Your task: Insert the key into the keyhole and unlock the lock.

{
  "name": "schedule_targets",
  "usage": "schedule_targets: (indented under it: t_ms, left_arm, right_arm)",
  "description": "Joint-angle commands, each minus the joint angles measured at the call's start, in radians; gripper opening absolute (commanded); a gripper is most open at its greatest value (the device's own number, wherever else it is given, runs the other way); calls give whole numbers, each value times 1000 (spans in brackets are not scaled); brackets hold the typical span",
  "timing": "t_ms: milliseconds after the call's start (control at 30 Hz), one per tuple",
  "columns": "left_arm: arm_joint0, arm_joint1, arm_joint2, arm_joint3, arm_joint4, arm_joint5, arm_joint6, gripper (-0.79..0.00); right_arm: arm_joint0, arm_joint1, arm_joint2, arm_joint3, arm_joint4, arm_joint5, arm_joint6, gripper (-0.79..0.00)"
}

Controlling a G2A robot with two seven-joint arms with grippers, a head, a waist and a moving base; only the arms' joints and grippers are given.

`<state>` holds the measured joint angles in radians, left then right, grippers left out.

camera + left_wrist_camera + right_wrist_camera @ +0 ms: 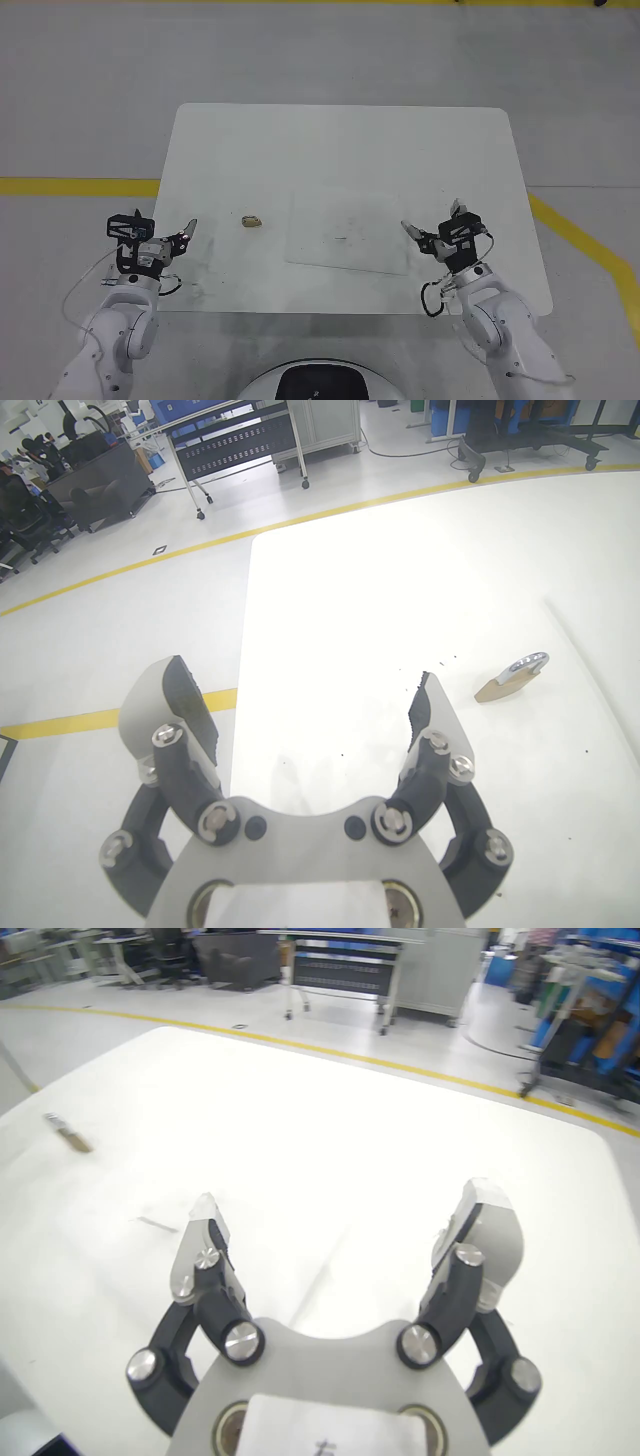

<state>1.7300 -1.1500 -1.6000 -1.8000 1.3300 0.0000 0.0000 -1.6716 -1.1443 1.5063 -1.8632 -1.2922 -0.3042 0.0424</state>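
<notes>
left gripper [305, 680] and right gripper [345, 1200] hung wide and empty at the desk's [340, 130] near edge, the lock [252, 221] lying toward its left side, ungrasped, so a pick-up of lock and key [156, 1225] seemed next

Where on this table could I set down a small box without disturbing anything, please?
The far half of the table, beyond the padlock and the thin sheet, is bare. A small gap lies between padlock and sheet. The near edge is tighter: the left tool hangs near the padlock, the right tool by the sheet's right edge, both open.
</notes>
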Motion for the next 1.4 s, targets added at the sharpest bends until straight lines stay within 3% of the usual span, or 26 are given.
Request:
schedule_targets:
  t_ms: [0,100,200,300,367,800,900,933,1167,1367]
  left_arm:
    - [0,0,0,0,0,0,0,0]
    - [0,0,0,0,0,0,0,0]
    - [0,0,0,0,0,0,0,0]
    - [0,0,0,0,0,0,0,0]
    - [0,0,0,0,0,0,0,0]
    - [0,0,0,0,0,0,0,0]
    - [0,0,0,0,0,0,0,0]
    - [0,0,0,0,0,0,0,0]
    - [0,0,0,0,0,0,0,0]
    - [0,0,0,0,0,0,0,0]
  right_arm:
    - [38,4,-41,-10,-17,-140,70,0]
    - [103,8,-111,-9,-50,-297,168,0]
    - [169,8,-181,19,-101,-365,245,0]
    - [226,3,-252,60,-170,-376,290,-200]
    - [260,0,-285,90,-192,-386,305,-391]
    - [418,-21,-417,209,-266,-368,378,-508]
    - [445,-25,-443,228,-273,-371,392,-640]
    - [453,-27,-450,231,-278,-374,400,-785]
    - [457,-22,-435,158,-306,-361,394,-785]
    - [396,-4,-324,64,-255,-335,266,-785]
